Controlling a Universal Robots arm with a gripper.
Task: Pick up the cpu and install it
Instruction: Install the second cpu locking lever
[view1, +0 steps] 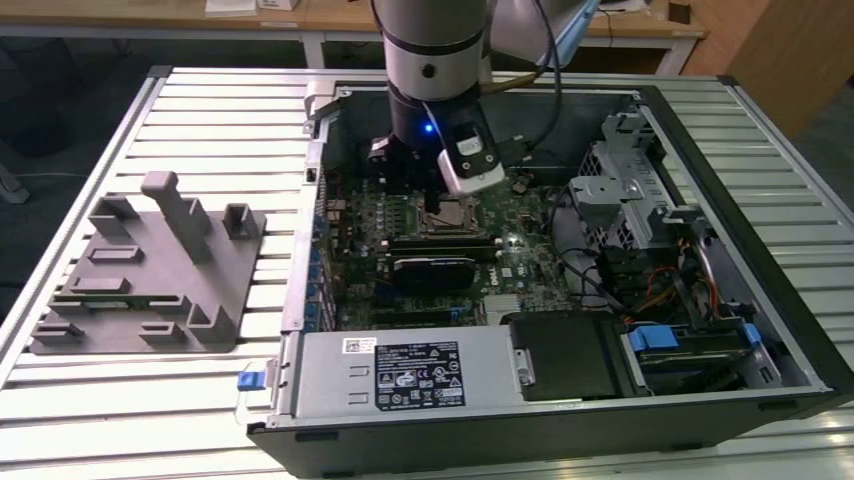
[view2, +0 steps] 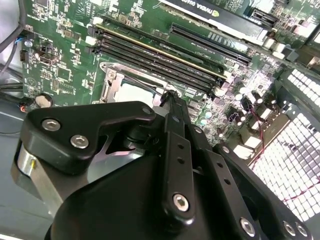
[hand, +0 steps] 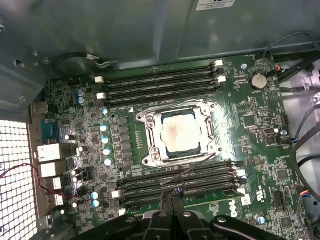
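Slatted metal counter (view1: 200, 110) carries an open computer case (view1: 747, 150); the arm reaches down into it over the motherboard (hand: 260, 125). The cpu (hand: 178, 136) lies flat in the socket frame (hand: 150, 120), at about 12 o'clock from the pincer (hand: 172, 196) in the first wrist view, near but apart. Pincer fingers (hand: 172, 200) pressed together, holding nothing.

Open PC case (view1: 787, 340), grey fixture (view1: 147, 270)

power supply label (view1: 407, 375): print too small | motherboard (hand: 260, 145): DELL
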